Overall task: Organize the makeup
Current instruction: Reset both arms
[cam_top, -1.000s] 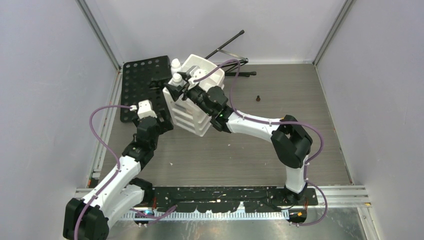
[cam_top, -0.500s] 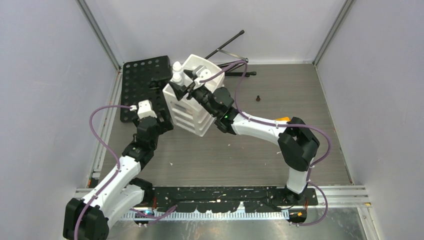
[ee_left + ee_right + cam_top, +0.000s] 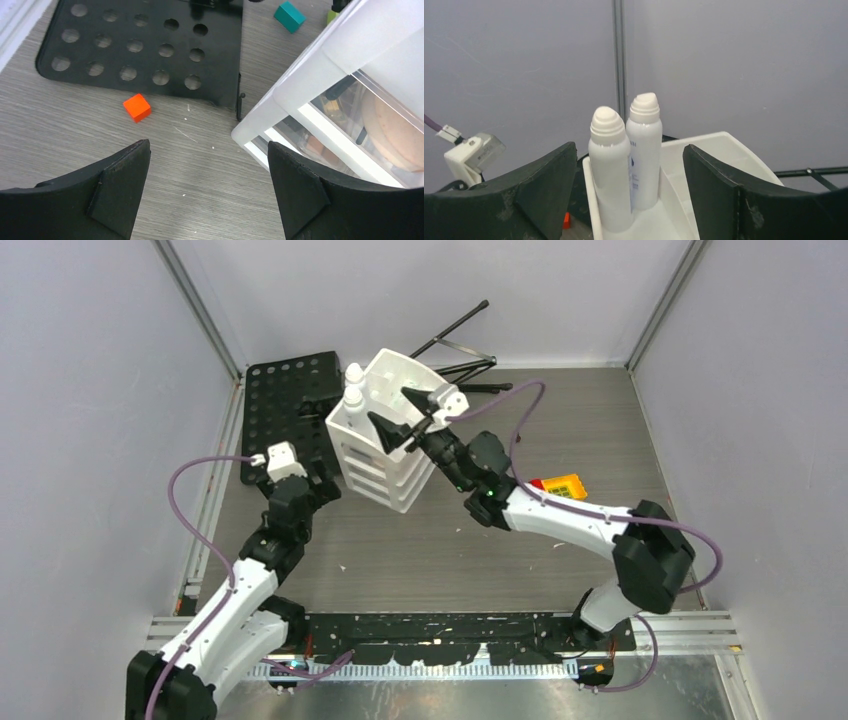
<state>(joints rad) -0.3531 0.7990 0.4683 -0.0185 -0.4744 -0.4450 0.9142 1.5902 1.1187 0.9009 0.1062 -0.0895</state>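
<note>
A white drawer organiser (image 3: 385, 455) stands at the back centre. Two white bottles (image 3: 353, 390) stand upright side by side in the left end of its top tray (image 3: 724, 150). In the right wrist view they are the near bottle (image 3: 609, 170) and the one behind it (image 3: 645, 145). My right gripper (image 3: 405, 418) hovers open over the tray, just right of the bottles and holding nothing. My left gripper (image 3: 207, 185) is open low over the table by the organiser's near-left corner (image 3: 250, 127). A peach compact (image 3: 395, 137) shows through a clear drawer.
A black perforated plate (image 3: 285, 400) lies left of the organiser, with an orange cube (image 3: 137, 107) at its edge and a teal block (image 3: 289, 16) beyond. A red-and-yellow block (image 3: 560, 485) lies just beyond the right forearm. Black stand rods (image 3: 455, 335) lean at the back wall.
My right gripper has drawn back to the right from the bottles and its jaws have widened. The bottle it was at now stands in the tray. The left arm barely shifted.
</note>
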